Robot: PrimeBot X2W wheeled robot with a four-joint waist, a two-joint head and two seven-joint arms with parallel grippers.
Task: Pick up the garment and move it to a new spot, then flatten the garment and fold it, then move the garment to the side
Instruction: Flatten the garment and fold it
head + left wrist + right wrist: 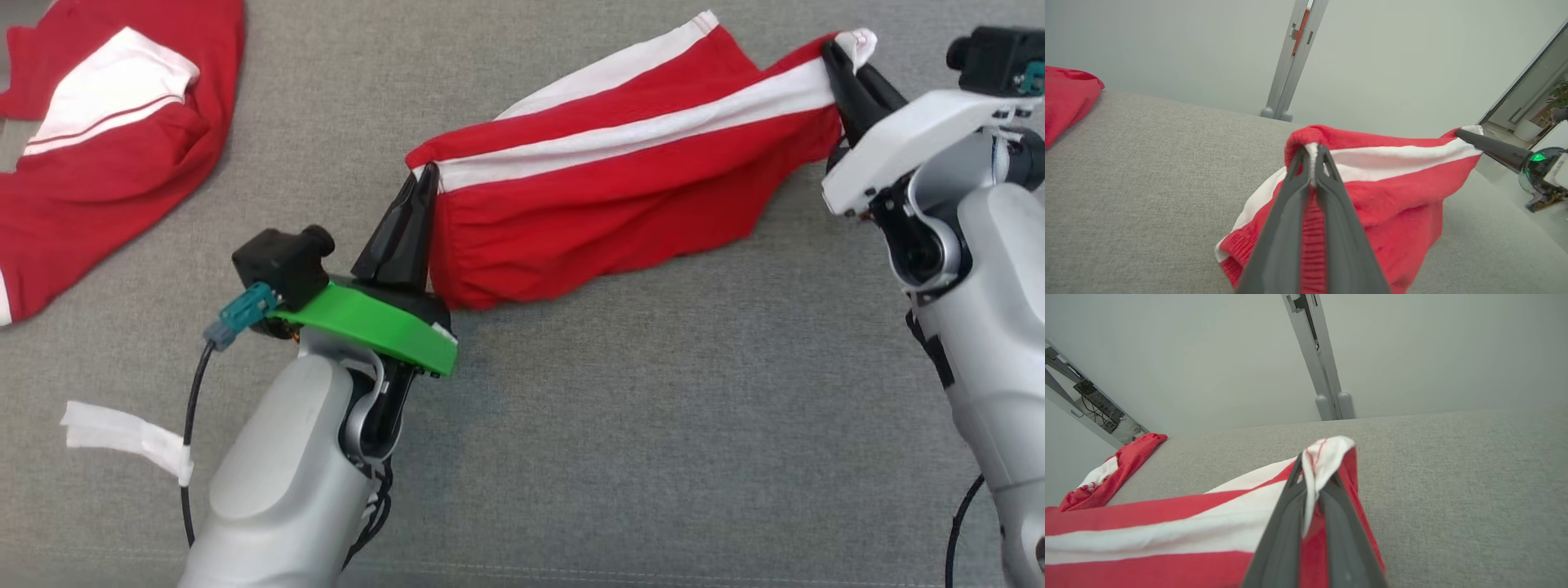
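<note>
I have the red garment with white stripes [620, 204] strung between my two arms over the grey fabric-covered table [653, 425]. Its top edge is lifted and drawn fairly taut, and its lower folds sag down and appear to rest on the cloth surface, in the middle and right of my head view. My left pincer [420, 188] is clamped on the far-left corner; the left wrist view shows ribbed knit pinched between the closed fingers, probably a hem or waistband. My right pincer [841, 61] is clamped on the far-right corner, where a small white tip of fabric pokes out past the fingertips. I judge the piece light and thoroughly soft. It droops wherever I am not holding it, so it will not keep a shape by itself and will bunch if I let the span go slack. It is not fragile, and the knit looks grippy rather than slick, though the right-hand bite seems shallow and could creep out under a hard pull. The best places to hold are the thicker seamed edges and corners, as now, spread wide so that tension flattens the body. A second red and white garment [106, 155] lies well apart at the far left.
</note>
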